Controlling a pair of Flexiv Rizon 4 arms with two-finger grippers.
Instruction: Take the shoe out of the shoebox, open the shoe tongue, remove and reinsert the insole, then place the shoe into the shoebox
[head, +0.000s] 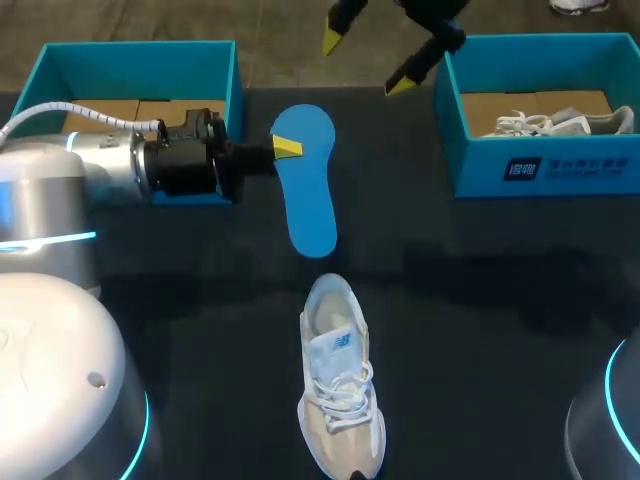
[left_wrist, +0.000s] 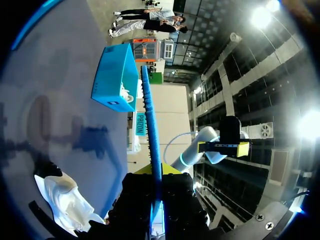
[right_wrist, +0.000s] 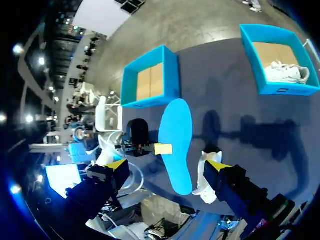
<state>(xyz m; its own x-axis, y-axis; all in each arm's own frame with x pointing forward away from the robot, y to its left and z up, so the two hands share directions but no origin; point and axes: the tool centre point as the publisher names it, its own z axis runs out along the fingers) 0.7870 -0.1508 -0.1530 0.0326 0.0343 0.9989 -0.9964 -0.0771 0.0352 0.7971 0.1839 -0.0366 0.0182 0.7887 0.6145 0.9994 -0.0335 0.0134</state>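
My left gripper (head: 285, 150) is clamped on the blue insole (head: 307, 185), pinching one long edge so the flat face looks up; the left wrist view shows the insole edge-on between the fingers, which is why I trust the hold. I judge it is held out there so the other arm can help, or so I can swing it down to the shoe; it is clear of the table (head: 480, 300).

My right gripper (head: 367, 63) hangs beyond the far end of the insole with its fingers spread wide and nothing between them.

The white shoe (head: 340, 390) lies on the table near my side, opening toward the insole and toe toward me, just apart from the insole's near tip; that line-up should suit reinsertion, which I take to be the step in hand.

The left shoebox (head: 140, 60) sits right behind my left wrist, but low enough that pulling back clears its wall. The right shoebox (head: 545, 165), with a second white shoe (head: 555, 122) inside, is well apart. Open tabletop lies between insole and shoe, and to the shoe's right.
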